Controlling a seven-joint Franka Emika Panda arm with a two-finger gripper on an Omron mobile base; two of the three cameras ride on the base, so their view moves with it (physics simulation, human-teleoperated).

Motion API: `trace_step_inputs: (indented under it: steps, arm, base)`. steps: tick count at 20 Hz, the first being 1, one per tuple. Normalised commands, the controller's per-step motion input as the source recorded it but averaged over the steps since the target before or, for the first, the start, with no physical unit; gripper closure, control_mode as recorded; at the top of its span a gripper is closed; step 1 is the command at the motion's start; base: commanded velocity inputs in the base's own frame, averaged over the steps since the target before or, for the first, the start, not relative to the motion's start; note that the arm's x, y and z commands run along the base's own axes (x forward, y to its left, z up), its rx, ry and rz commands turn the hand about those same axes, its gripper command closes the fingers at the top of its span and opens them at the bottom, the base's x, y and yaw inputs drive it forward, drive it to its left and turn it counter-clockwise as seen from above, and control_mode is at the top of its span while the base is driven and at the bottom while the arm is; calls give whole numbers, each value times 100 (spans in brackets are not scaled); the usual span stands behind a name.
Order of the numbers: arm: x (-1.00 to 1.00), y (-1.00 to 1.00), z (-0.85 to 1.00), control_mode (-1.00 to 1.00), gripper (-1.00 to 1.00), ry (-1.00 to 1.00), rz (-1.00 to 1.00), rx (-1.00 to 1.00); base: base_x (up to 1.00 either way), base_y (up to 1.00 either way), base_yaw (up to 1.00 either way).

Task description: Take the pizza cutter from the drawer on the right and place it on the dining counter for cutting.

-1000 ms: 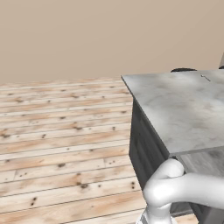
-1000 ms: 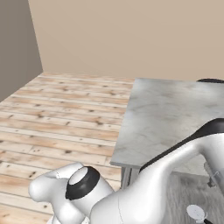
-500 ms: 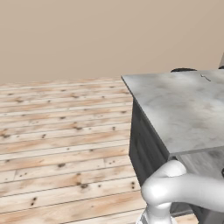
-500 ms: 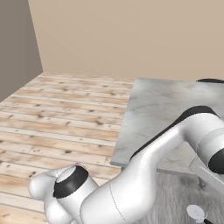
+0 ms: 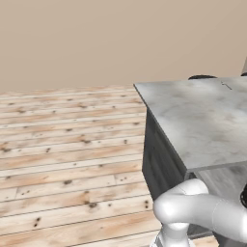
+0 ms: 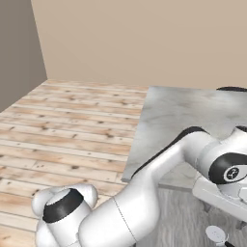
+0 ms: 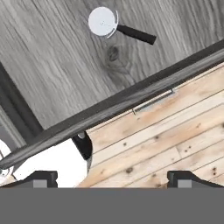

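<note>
Grey drawer [image 7: 57,65] floor holds the pizza cutter [image 7: 114,25], well beyond the wide-open, empty jaws.

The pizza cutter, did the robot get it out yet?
Not yet. The drawer is already open, and the pizza cutter lies on its floor. The open gripper hangs above, holding nothing. Grabbing it and putting it on the dining counter is left.
</note>
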Motion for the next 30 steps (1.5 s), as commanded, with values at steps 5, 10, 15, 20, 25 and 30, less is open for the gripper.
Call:
trace_step_inputs:
  steps: [5, 10, 15, 20, 25, 30]
  arm:
    - [80, 0, -77, -100, -100, 56, 14, 0]
    - [64, -6, -38, -100, -100, 31, 13, 0]
    - [0, 0, 0, -100, -100, 0, 0, 0]
    - [0, 0, -2, -100, -100, 0, 0, 0]
    - [2, -72, -13, -100, -100, -9, 24, 16]
    - [15, -39, -28, -100, -100, -16, 28, 19]
  base:
    - [0, 0, 0]
    - [0, 0, 0]
    - [0, 0, 0]
    - [0, 0, 0]
    - [0, 0, 0]
    - [0, 0, 0]
